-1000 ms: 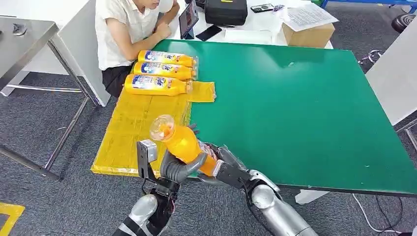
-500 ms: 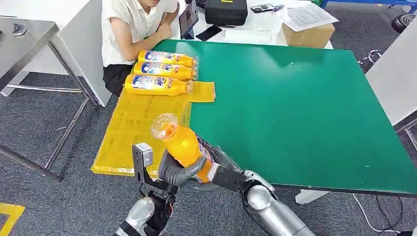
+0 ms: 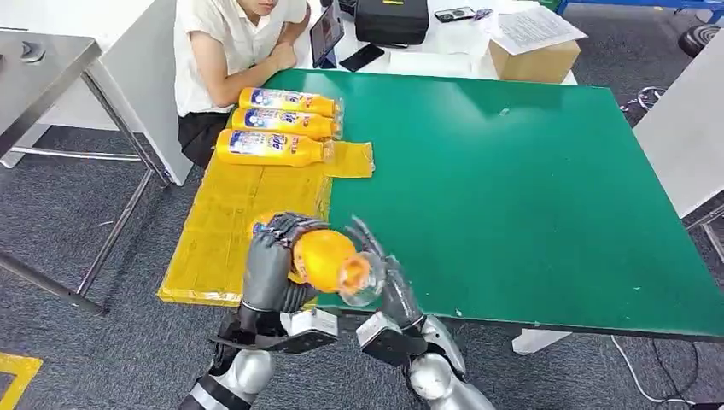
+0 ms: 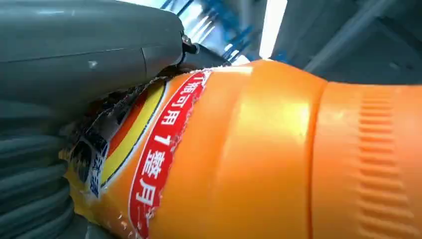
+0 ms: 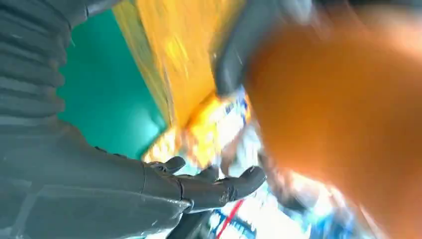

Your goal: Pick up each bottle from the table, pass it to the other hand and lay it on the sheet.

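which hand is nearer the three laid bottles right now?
Left. The left hand grips the orange bottle over the sheet, on the laid bottles' side; the right hand is open beside it, over the green table.

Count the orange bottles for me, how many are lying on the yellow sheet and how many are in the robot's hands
Bottles lying on the yellow sheet: 3
Bottle held by the left hand: 1
Total: 4

An office-like robot lab: grey carpet floor (image 3: 102, 205), green-topped work table (image 3: 512, 171), white desk with cardboard box (image 3: 535, 60) at far side
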